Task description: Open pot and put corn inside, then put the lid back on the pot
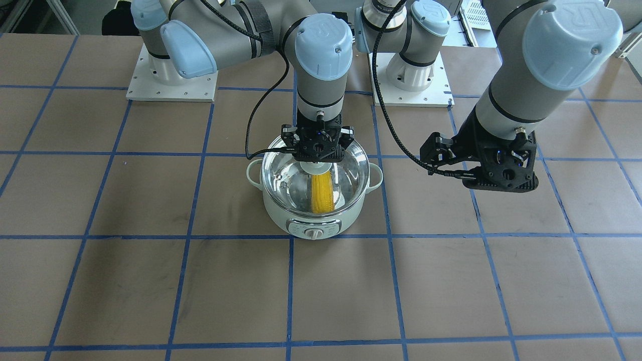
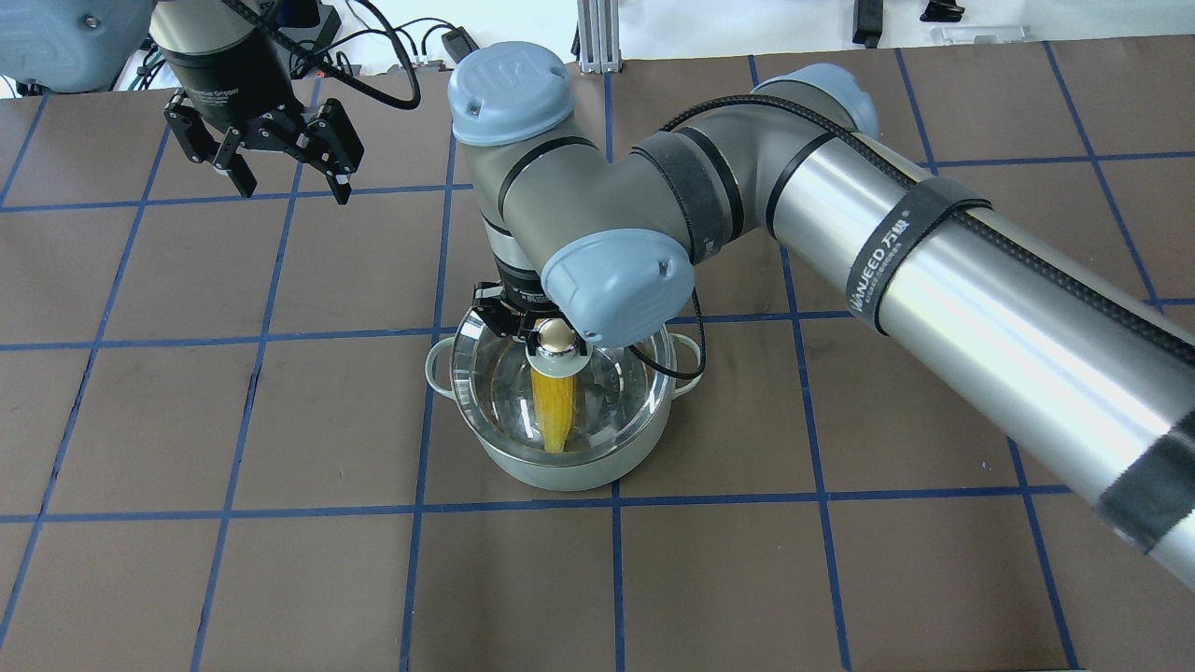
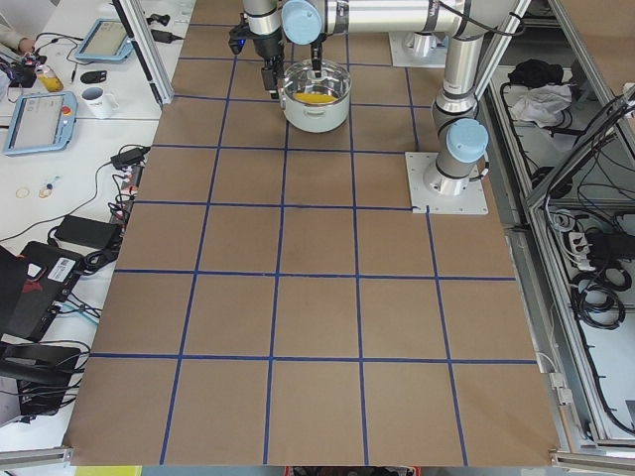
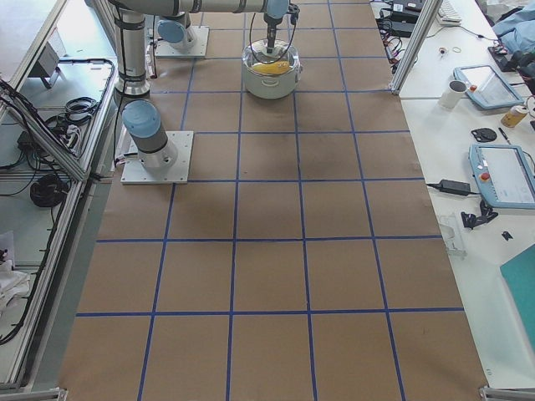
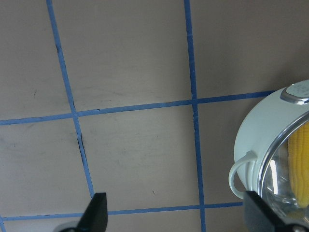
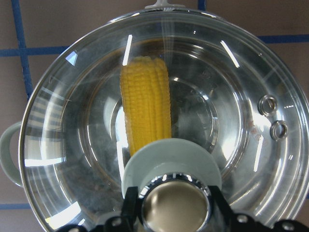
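Observation:
The pale mint-green pot [image 1: 311, 223] stands mid-table with its dial facing away from the robot. The yellow corn [image 1: 322, 193] lies inside it, seen through the clear glass lid [image 1: 346, 170], which sits on the pot's rim. My right gripper [image 1: 318, 150] points down over the lid's centre. In the right wrist view its fingers [image 6: 130, 210] press both sides of the beige-gold knob [image 6: 175, 205], above the corn [image 6: 145, 106]. My left gripper [image 2: 280, 182] is open and empty, raised beside the pot. Its wrist view shows the pot's side handle [image 5: 239, 176].
The table is covered in brown sheets with a blue tape grid. Two arm base plates [image 1: 173, 85] [image 1: 411, 85] sit behind the pot. Side benches hold tablets [image 4: 493, 83], a mug [image 4: 456, 93] and cables.

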Available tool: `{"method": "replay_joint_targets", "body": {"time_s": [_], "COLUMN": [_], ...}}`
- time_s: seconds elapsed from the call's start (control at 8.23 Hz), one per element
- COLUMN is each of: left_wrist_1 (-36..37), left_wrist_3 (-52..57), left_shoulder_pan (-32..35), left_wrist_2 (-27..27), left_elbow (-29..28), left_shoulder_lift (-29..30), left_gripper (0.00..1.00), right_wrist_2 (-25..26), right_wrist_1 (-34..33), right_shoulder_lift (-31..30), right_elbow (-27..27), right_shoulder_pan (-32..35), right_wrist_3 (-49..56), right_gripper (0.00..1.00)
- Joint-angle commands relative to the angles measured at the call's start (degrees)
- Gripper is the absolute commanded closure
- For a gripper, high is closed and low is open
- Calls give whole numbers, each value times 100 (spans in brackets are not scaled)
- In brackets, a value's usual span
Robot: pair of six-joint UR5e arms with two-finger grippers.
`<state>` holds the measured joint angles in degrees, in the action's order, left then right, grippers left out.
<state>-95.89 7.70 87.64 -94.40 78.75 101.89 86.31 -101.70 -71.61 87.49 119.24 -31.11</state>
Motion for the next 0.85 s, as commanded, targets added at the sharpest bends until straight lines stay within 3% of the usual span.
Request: {"method": "replay_joint_targets", "body": {"time_s": [0.0,0.73], "left_wrist_1": [0,0], "left_wrist_3": [-41,-67], "left_shoulder_pan": [-1,7], "left_wrist_2": [-9,-9], "left_elbow": [9,9], "left_shoulder_lift": [-2,-2], "left_gripper": [0,0], "right_wrist_2": [-9,0], "right_wrist_1": [27,-61], "right_shoulder_lift": [15,15], "right_elbow": [14,5], "right_shoulder_pan": [3,3], "right_wrist_3": [8,70], "right_gripper": [73,69]}}
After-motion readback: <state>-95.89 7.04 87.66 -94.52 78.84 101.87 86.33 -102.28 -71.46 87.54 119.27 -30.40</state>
